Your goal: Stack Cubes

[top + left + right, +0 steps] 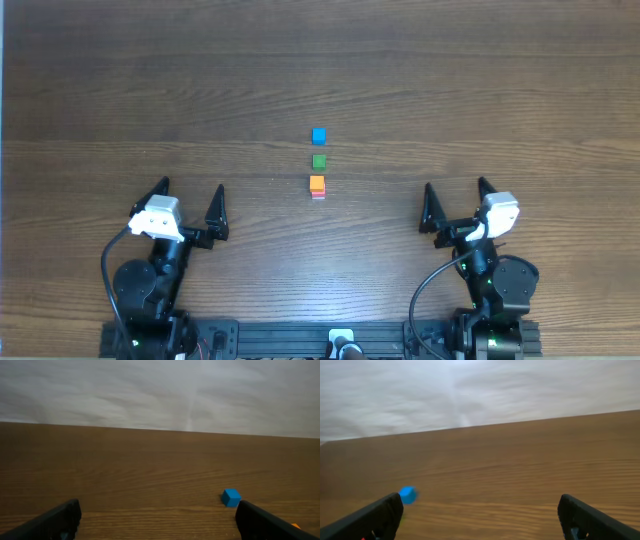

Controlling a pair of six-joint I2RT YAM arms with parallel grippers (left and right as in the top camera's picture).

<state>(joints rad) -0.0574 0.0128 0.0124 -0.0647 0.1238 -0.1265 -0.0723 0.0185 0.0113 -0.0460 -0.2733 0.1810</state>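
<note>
1. The cubes are small and plain. An orange cube (317,183) sits stacked on a red cube (318,195), of which only a thin edge peeks out.
2. A green cube (319,161) and a blue cube (318,135) lie singly on the wooden worktop (480,80), in line beyond the stack and apart from each other.
3. My left fingers (217,207) are spread wide and hold nothing. My right fingers (428,206) are the same.
4. The row lies midway between the two pairs, well apart from both. The stack is about level with my fingertips.
5. The top view shows all four cubes.
6. My left wrist view catches the blue cube (231,497) near one fingertip, plus an orange sliver (296,525) by that finger's edge.
7. My right wrist view shows the blue cube (408,495) just beside one fingertip.
</note>
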